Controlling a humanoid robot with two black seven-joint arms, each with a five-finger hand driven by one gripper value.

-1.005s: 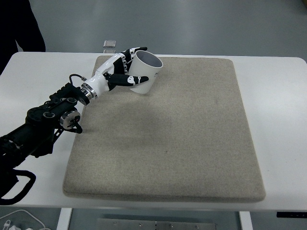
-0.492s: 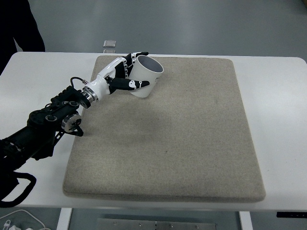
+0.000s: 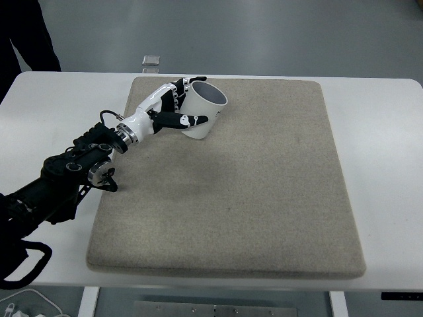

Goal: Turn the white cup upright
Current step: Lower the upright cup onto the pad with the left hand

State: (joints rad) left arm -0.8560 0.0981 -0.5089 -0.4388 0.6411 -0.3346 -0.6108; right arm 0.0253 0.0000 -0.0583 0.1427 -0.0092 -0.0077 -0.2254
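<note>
1. The white cup (image 3: 203, 108) sits in the upper left of the frame, on the far left part of the beige mat (image 3: 264, 198), tilted with its open mouth facing up and toward the right.
2. The left hand (image 3: 173, 109) comes in from the left edge and wraps the cup's side: its fingers (image 3: 192, 119) are curled around the wall, a thumb-like digit lying across the near side and the others around the far side.
3. Since a second ago, hand and cup have drifted slightly rightward across the mat and the forearm has stretched further into the frame. The cup's tilt looks a little less steep, with the rim turned more toward the ceiling.
4. I judge that the flip is nearly done: the mouth already faces mostly upward, but the base does not look flat on the mat, so the cup is not standing on its own.
5. What remains, by my reading, is to level the base onto the mat and let go without knocking it over.
6. The right hand is out of view.
7. The mat lies on a white worktop (image 3: 383, 132); a small grey object (image 3: 151, 61) rests at the worktop's far edge, above the hand.
</note>
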